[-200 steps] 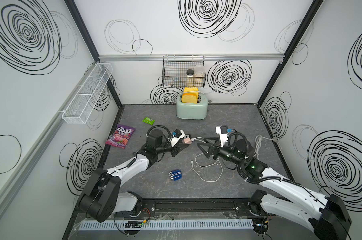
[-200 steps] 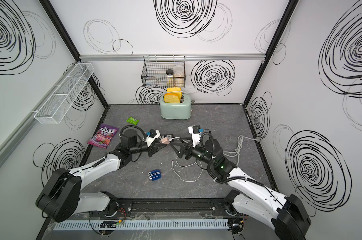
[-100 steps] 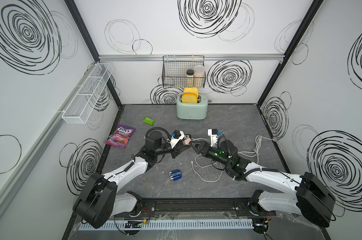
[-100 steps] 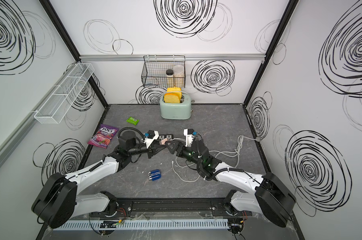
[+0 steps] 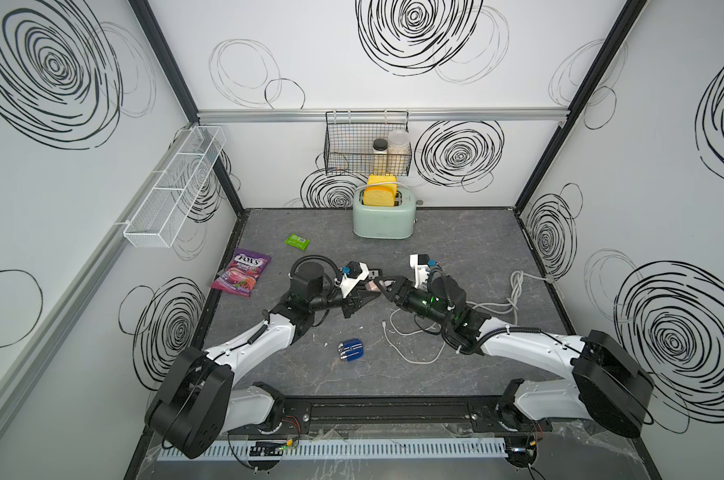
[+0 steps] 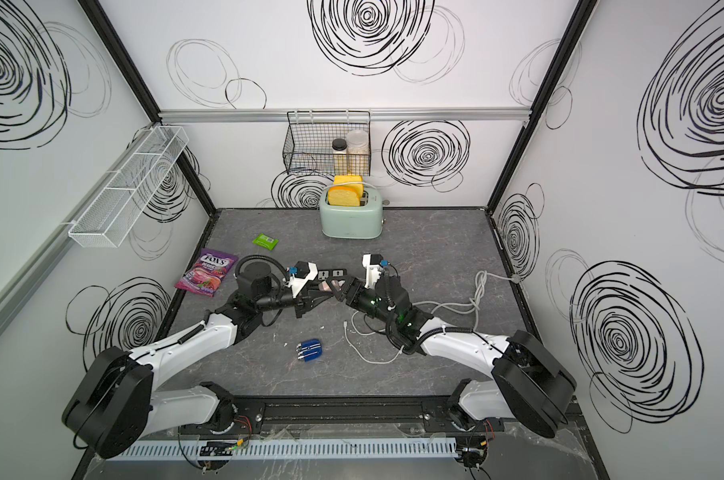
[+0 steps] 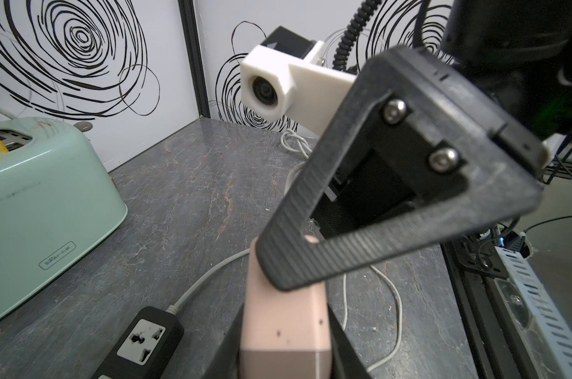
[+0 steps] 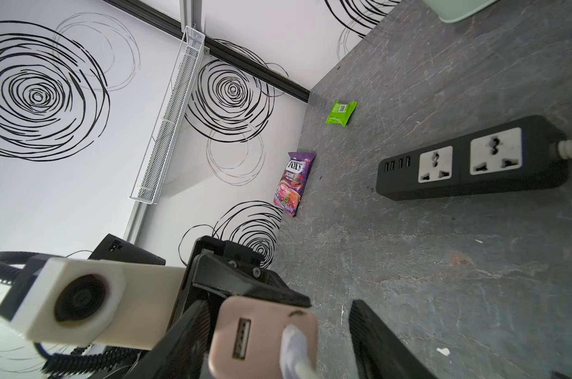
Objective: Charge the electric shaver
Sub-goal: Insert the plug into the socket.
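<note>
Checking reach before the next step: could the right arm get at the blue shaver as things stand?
Probably yes. The shaver lies uncovered on the mat, the white cable beside it, not over it. But the right pincer now straddles the pink adapter in the left pincer.

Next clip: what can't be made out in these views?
- Electric shaver: charging port too small, both top views.
- Pink adapter: prongs cut off by the frame edge in the left wrist view, behind its own body in the right wrist view.
- Power strip: partly hidden behind the left hand, both top views.
</note>
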{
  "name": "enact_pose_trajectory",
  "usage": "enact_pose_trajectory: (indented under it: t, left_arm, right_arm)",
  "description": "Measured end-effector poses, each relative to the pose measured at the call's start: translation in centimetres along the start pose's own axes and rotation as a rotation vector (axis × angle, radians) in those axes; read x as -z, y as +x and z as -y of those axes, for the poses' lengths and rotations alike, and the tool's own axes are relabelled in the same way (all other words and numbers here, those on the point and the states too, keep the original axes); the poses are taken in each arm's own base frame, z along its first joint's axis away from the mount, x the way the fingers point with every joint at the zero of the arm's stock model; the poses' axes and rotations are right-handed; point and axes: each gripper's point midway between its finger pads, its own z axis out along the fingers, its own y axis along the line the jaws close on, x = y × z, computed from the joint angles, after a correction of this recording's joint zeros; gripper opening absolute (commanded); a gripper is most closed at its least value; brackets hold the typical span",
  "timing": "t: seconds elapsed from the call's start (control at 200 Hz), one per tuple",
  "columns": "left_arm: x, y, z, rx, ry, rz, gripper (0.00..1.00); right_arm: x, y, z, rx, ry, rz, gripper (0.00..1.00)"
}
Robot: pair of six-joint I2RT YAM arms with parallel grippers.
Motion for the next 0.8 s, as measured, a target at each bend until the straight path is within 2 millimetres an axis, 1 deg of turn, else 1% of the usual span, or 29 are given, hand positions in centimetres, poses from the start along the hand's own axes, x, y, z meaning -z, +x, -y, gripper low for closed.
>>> enact_pose_trajectory:
  t: [0.125,0.25,0.36,0.42,0.49,0.54,0.585,0.695,0.8]
  left_arm:
    - [0.0,0.1,0.0,-0.003,0.001,-0.004,0.0]
    - [0.0,0.4,0.1,-0.001,0.002,-0.009,0.0]
    - [0.0,0.5,0.1,0.0,0.002,-0.012,0.0]
    - [0.0,0.5,0.1,0.0,0.002,-0.012,0.0]
    - [0.0,0.6,0.1,0.0,0.001,-0.013,0.0]
    - [0.0,0.7,0.1,0.002,0.002,-0.014,0.0]
    - [0.0,0.7,0.1,0.002,0.002,-0.015,0.0]
    - [0.0,0.9,0.2,0.004,0.003,-0.017,0.0]
    - [0.1,1.1,0.2,0.008,0.003,-0.021,0.0]
  right_arm:
    - [0.0,0.0,0.0,-0.002,0.0,-0.002,0.66]
    - [-0.1,0.1,-0.1,-0.002,-0.003,-0.005,0.62]
    - [-0.3,0.2,-0.1,-0.003,-0.002,-0.011,0.62]
    - [-0.4,0.3,0.0,-0.003,-0.001,-0.017,0.63]
    - [-0.5,0.5,0.0,-0.005,0.001,-0.026,0.68]
    - [-0.6,0.6,0.1,-0.006,0.004,-0.031,0.68]
    - [-0.7,0.6,0.1,-0.007,0.004,-0.035,0.66]
    - [-0.7,0.7,0.1,-0.006,0.003,-0.039,0.59]
    - [-0.7,0.8,0.0,-0.004,0.002,-0.042,0.57]
